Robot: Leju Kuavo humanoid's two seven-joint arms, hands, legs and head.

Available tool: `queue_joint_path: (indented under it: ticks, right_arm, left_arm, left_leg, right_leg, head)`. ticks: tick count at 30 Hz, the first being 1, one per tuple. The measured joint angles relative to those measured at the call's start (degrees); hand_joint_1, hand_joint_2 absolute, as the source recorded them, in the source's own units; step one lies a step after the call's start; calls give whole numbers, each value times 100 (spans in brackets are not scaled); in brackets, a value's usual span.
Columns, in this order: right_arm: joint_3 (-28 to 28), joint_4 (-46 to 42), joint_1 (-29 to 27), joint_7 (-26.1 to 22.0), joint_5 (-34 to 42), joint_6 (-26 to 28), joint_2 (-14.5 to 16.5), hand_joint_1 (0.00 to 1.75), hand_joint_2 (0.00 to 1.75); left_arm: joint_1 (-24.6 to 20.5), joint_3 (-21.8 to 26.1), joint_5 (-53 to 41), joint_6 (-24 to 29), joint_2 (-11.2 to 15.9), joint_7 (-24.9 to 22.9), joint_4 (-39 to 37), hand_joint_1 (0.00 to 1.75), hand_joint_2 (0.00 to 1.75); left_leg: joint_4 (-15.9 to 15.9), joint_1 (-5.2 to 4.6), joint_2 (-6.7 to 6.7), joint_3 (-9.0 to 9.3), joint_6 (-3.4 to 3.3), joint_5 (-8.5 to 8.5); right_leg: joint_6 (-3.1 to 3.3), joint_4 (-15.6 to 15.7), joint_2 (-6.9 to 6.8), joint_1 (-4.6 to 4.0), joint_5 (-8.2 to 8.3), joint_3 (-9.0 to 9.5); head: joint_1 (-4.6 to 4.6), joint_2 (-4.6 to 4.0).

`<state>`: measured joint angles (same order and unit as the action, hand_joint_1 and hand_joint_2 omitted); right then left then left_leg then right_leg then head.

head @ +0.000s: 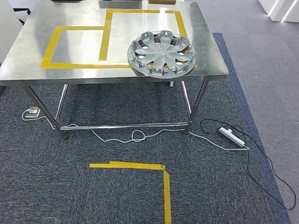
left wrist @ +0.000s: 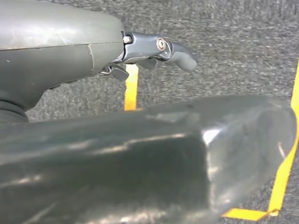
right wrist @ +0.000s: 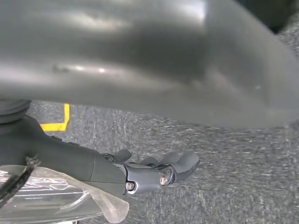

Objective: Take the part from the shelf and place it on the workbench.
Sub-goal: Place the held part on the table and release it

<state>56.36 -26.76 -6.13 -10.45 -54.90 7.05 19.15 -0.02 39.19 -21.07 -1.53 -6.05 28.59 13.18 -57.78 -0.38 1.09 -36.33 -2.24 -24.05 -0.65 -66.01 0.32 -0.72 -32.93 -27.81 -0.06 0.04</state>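
While your head camera looks down over the steel workbench [head: 27,63], start at its left side: yellow tape [head: 74,46] marks out a rectangle on the bare metal there, joined to a second taped outline further right. A small white plug block [head: 32,111] lies on the dark carpet [head: 45,177] below the table's left legs, and a white cable [head: 117,138] runs from it along the floor under the lower crossbar.

Moving right, you will find the part, a silver hubcap [head: 162,53], lying flat on the workbench near the front right corner, inside the right taped outline and covering its front edge. Nothing touches it. On the floor closer to you, an L of yellow floor tape [head: 139,166] sits roughly under the middle of the picture. Further right, a white power strip [head: 231,136] lies on the carpet past the table's right legs, with a black cable [head: 271,180] looping away from it.

Your left hand [left wrist: 155,49] hangs over the carpet in its wrist view, fingers stretched out and apart, holding nothing. Your right hand [right wrist: 159,170] shows the same in its own wrist view: fingers extended over the carpet with nothing between them, and a sheet of clear plastic [right wrist: 53,196] at the wrist.
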Motion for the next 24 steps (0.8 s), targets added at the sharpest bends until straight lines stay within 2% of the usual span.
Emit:
queue_joint_path:
  ticks: [1,2,3,4,5,6,7,8,9,10,11,12,13,14,15,16,17,18,19,20,21,22,24]
  right_arm:
    - [-7,-18,8,-1,-10,-2,0,0,0]
    - [-14,-32,20,-3,-24,-6,0,0,0]
    - [-18,-44,29,-10,-45,-10,0,0,0]
    - [-21,-48,35,-16,-78,-11,0,0,0]
    - [-22,-46,36,-23,-122,-13,2,0,0]
    - [-21,-45,35,-32,-170,-14,4,0,0]
    - [-20,-44,34,-38,-227,-15,7,0,0]
    - [-19,-43,34,-46,-278,-21,9,0,0]
    - [-19,-43,37,-54,-317,-27,9,0,0]
    - [-19,-43,37,-60,-351,-33,9,0,0]
    - [-19,-43,37,-65,-378,-37,9,0,0]
    - [-19,-43,37,-72,-405,-38,9,0,0]
    - [-18,-43,38,-83,-440,-39,9,0,0]
    - [-15,-42,40,-98,-481,-43,9,0,0]
    - [-11,-41,43,-118,-522,-46,8,0,0]
    - [-7,-38,46,-142,-567,-50,6,0,0]
    - [-1,-31,52,-167,-608,-52,4,0,0]
    - [6,-24,60,-190,-644,-52,0,0,0]
    - [14,-14,71,-208,-672,-52,-4,0,0]
    - [25,-1,83,-221,-691,-52,-10,0,0]
    - [38,13,93,-227,-702,-52,-17,0,0]
    - [49,26,98,-232,-708,-51,-22,0,0]
    - [65,46,103,-236,-724,-51,-27,0,0]
  left_arm:
    - [-9,5,-2,0,-8,0,0,0,0]
    - [-17,11,-3,0,-15,-1,0,0,0]
    - [-22,19,-5,0,-20,-1,0,0,0]
    - [-24,30,-8,0,-20,-1,0,0,0]
    - [-24,48,-14,1,-15,-1,0,0,0]
    - [-17,69,-21,2,-10,0,0,0,0]
    - [-4,93,-31,4,-7,0,0,0,0]
    - [6,119,-41,7,-4,0,0,0,0]
    - [14,138,-50,9,-4,0,0,0,0]
    - [15,154,-58,11,-5,-1,0,0,0]
    - [13,166,-62,14,-4,-1,0,0,0]
    - [10,175,-68,15,-3,-1,0,0,0]
    - [8,187,-74,17,-3,-1,0,0,0]
    - [7,203,-86,19,-2,-1,0,0,0]
    - [3,222,-101,20,-3,-1,0,0,0]
    - [-2,242,-114,21,-3,0,0,0,0]
    - [-9,264,-124,22,-4,2,0,0,0]
    - [-16,285,-132,22,-5,3,0,0,0]
    - [-17,305,-138,22,-5,5,0,0,0]
    - [-13,326,-142,22,-8,6,-1,0,0]
    - [-8,343,-146,22,-12,5,-1,0,0]
    - [-2,361,-146,22,-12,5,-1,0,0]
    - [1,395,-145,26,-8,4,-1,0,0]
  left_leg:
    - [-4,-7,0,-40,16,71]
    - [-5,-11,1,-70,35,148]
    - [2,-11,4,-101,60,228]
    - [20,-7,8,-130,86,317]
    - [34,3,3,-160,117,361]
    - [12,11,-12,-189,153,288]
    - [-101,19,-30,-221,188,80]
    - [-333,29,-48,-264,222,-247]
    - [-667,36,-58,-307,254,-601]
    - [-1061,44,-60,-338,277,-862]
    - [-1417,51,-61,-345,296,-957]
    - [-1655,61,-61,-303,309,-885]
    - [-1729,72,-62,-192,317,-709]
    - [-1600,84,-63,10,321,-537]
    - [-1278,97,-62,322,324,-479]
    - [-814,102,-63,684,317,-547]
    - [-375,102,-64,990,297,-693]
    - [-56,90,-66,1194,270,-830]
    - [115,73,-68,1266,226,-892]
    - [145,70,-62,1229,178,-876]
    - [141,67,-57,1164,130,-814]
    - [148,71,-52,1085,79,-741]
    - [153,70,-66,885,26,-580]
  right_leg:
    - [41,552,-13,-29,-22,400]
    - [71,1021,-23,-53,-109,708]
    - [92,1334,-29,-70,-188,889]
    - [105,1470,-32,-76,-197,918]
    - [120,1475,-43,-69,-156,859]
    - [148,1466,-55,-60,-86,785]
    - [182,1464,-72,-48,-3,705]
    - [212,1452,-88,-37,76,612]
    - [232,1425,-97,-40,148,506]
    - [241,1386,-110,-40,220,386]
    - [237,1334,-122,-41,288,252]
    - [230,1271,-134,-41,351,104]
    - [220,1197,-143,-40,411,-43]
    - [206,1115,-146,-39,468,-188]
    - [186,1031,-146,-43,519,-320]
    - [164,944,-145,-50,561,-424]
    - [137,872,-147,-57,605,-511]
    - [108,827,-152,-60,651,-568]
    - [76,803,-157,-54,703,-603]
    - [38,795,-154,-42,738,-634]
    - [-1,766,-137,-28,687,-669]
    - [-38,672,-111,-16,525,-720]
    - [-81,211,-65,3,-70,-856]
  head:
    - [3,0]
    - [3,0]
    - [6,0]
    - [5,0]
    - [6,0]
    - [8,0]
    - [1,0]
    - [-4,0]
    - [-14,0]
    - [-20,0]
    - [-21,0]
    - [-23,0]
    - [-22,0]
    - [-24,0]
    - [-26,0]
    - [-26,0]
    - [-26,0]
    - [-25,0]
    - [-24,0]
    - [-28,0]
    - [-32,1]
    - [-27,1]
    - [-9,1]
